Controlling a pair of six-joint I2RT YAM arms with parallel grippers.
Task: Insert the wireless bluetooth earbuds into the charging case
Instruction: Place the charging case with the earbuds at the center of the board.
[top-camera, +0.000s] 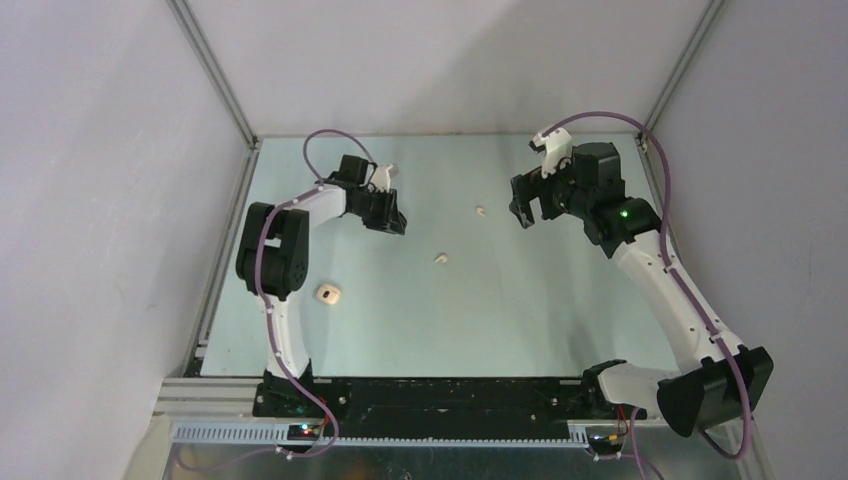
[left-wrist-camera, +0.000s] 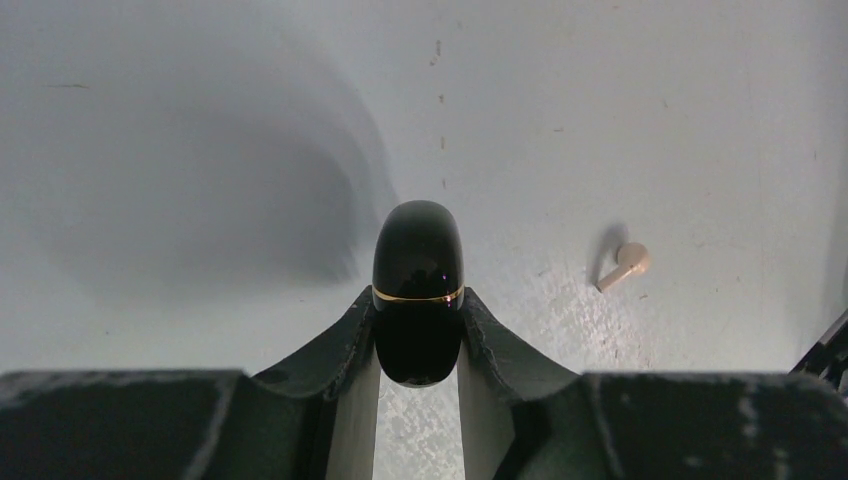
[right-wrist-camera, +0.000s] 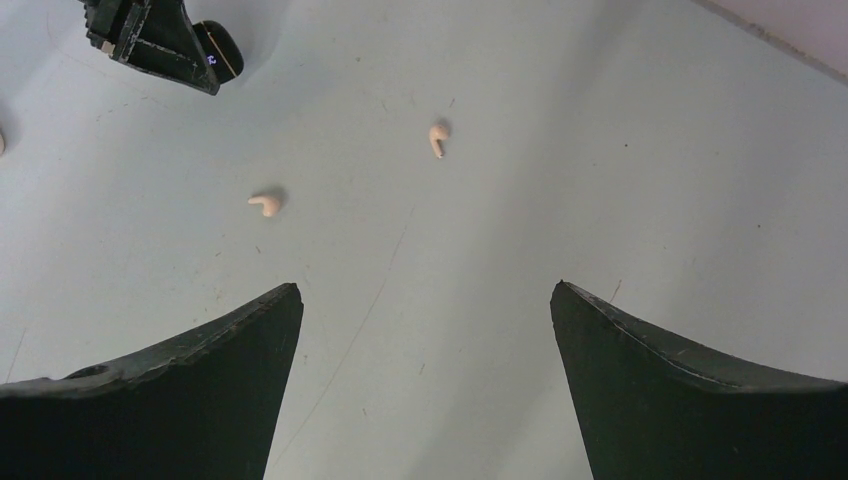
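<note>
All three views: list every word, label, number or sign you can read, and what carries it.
No readable text anywhere. One tiny pale mark on the glossy black gold-banded case held in the left gripper, seen in the right wrist view, is too small to read.

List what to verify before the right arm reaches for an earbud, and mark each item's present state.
1. Right gripper fingers open: ok, they stand wide apart.
2. Left gripper shut on the black charging case: ok.
3. Black charging case open to receive an earbud: not ok, its gold seam looks closed.
4. Earbuds loose on the table: ok, one earbud and the other earbud lie apart from each other, with neither gripper touching them.
5. Nothing between the right fingers and the earbuds: ok.
6. Beige charging case open or shut: cannot tell, too small.
</note>
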